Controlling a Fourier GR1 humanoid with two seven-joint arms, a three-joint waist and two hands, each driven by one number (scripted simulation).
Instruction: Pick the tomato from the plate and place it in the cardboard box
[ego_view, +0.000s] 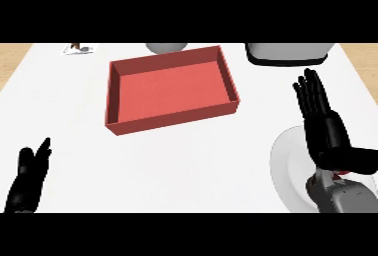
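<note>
**Right hand over the plate, tomato not yet lifted**

The right hand (325, 127), fingers straight, hovers above the white plate (288, 172); a red sliver beneath its wrist is probably the tomato (341, 174). Next: curl around it, then carry left to the red box (170, 87). The left hand (28, 177) rests open on the worktop (184, 165). Nothing blocks the path.

Kitchen: white counter (184, 160), plate (289, 175)

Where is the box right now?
In the head view the red box sits open at upper centre of the counter, left of the right hand and the plate, just below a grey object at the far edge.
</note>
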